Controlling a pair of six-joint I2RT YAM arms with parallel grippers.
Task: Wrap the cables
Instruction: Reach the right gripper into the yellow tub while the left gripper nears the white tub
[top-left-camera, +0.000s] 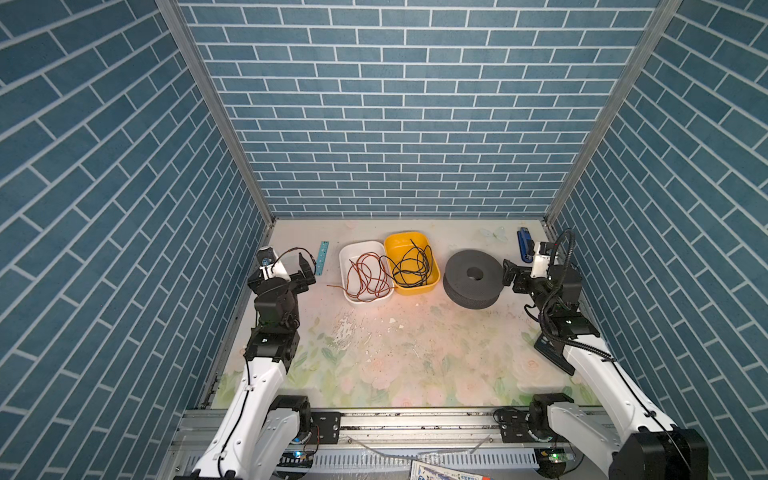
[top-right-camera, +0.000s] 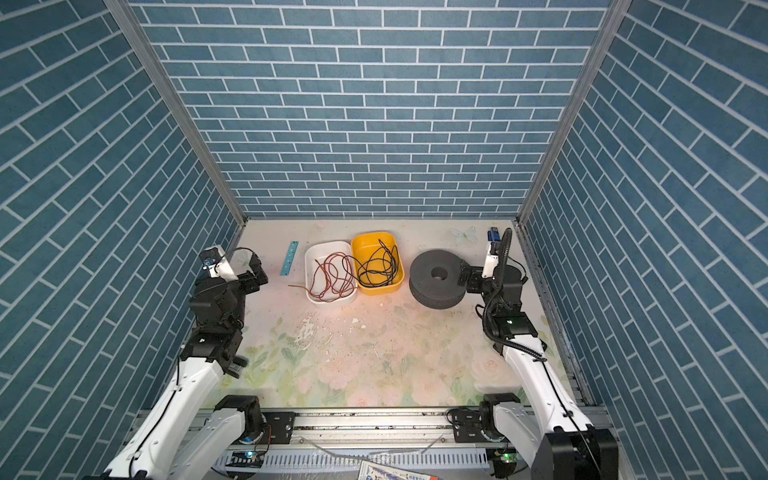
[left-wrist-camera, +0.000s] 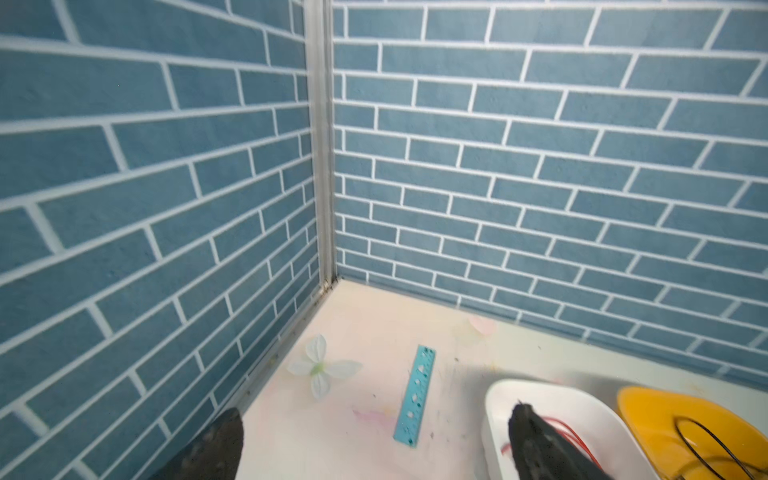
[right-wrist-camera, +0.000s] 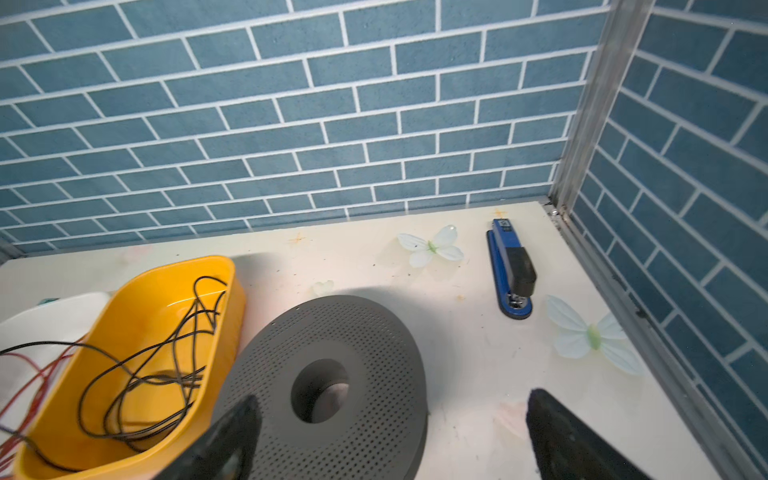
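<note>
As cable (top-left-camera: 411, 271) loops in yellow tub (top-left-camera: 417, 290), spool (top-left-camera: 457, 270) beside

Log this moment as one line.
stage: wrapping not begun | black cable: loose in yellow tub | left gripper: open, empty | right gripper: open, empty, beside dark grey spool

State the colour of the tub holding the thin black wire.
Yellow. The plastic tub shows best in the right wrist view.

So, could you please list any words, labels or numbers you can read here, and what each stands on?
No text can be read.
Printed sheet at the near edge: blue print, too small to read.
Blue stapler: label at its far end, blurred.
Teal ruler: cut-out shapes only, no legible marks.
</note>
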